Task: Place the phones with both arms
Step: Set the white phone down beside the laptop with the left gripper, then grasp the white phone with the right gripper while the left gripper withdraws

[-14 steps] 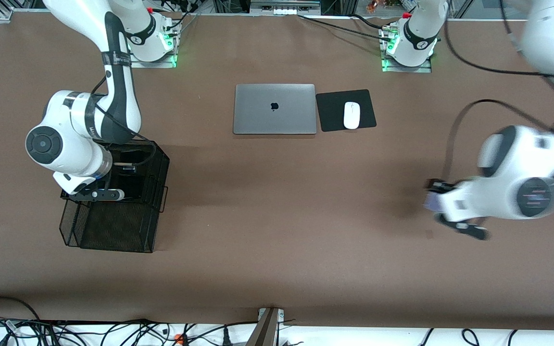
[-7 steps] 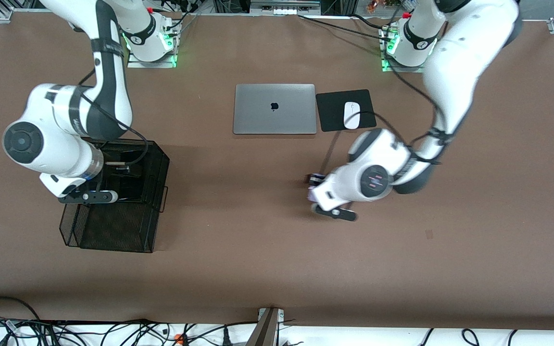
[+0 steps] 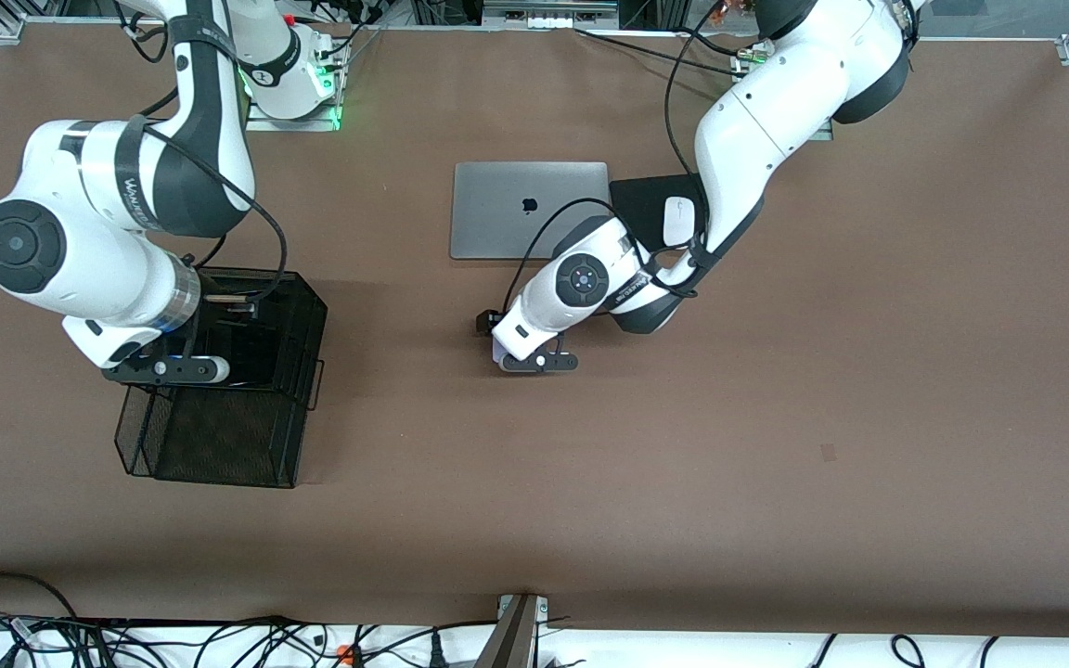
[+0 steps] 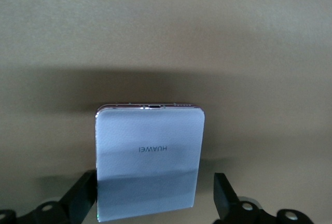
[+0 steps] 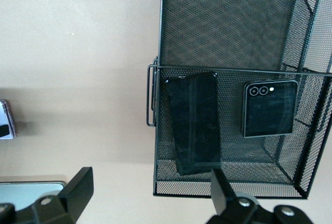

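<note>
Brown worktop [image 3: 776, 445] is carrying everything you are working over. Your left gripper [image 4: 155, 203] has its jaws open around the lavender-white flip phone [image 4: 149, 162], having swung in a second from the left arm's end to beside the laptop [image 3: 530, 211]. Your right gripper [image 5: 150, 193] is hanging released above the mesh basket [image 5: 228, 60], where the slab phone [image 5: 193, 123] and black flip phone [image 5: 270, 108] are lying, so one phone is left to deliver.

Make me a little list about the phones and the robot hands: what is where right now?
Left gripper: over the bare brown table, open around the pale lavender-white flip phone
Right gripper: open, empty, over the black wire mesh basket
Long slim black slab phone: in the basket
Small squarish black flip phone: in the same compartment, beside it
</note>
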{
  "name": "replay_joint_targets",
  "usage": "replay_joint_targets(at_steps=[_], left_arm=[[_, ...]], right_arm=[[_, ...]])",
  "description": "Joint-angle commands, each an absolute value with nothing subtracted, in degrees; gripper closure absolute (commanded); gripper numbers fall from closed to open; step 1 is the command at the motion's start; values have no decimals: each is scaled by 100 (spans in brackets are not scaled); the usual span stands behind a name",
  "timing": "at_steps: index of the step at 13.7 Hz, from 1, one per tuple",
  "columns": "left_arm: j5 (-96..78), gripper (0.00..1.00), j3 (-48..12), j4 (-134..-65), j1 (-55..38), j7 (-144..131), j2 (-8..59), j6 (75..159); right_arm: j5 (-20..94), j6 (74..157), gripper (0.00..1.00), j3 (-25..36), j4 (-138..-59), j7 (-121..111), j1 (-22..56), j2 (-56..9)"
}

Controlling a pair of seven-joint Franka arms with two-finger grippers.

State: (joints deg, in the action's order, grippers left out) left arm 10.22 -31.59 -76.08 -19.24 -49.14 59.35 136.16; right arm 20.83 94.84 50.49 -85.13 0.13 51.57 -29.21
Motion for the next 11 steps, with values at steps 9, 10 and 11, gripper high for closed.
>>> replay_joint_targets(at_steps=[9, 10, 11], left_arm=[[1872, 0, -3111, -7594, 236, -2747, 3140, 8703], [1872, 0, -3111, -7594, 394, -2281, 2894, 8510], [1863, 0, -3111, -7568, 561, -1824, 2718, 8395]], right_arm=[[2162, 10589, 0, 3738, -8499, 2132, 5423, -3357], [2153, 10817, 0, 3387, -8482, 2571, 5432, -3462], [2136, 11072, 0, 3018, -8464, 2975, 5432, -3611]])
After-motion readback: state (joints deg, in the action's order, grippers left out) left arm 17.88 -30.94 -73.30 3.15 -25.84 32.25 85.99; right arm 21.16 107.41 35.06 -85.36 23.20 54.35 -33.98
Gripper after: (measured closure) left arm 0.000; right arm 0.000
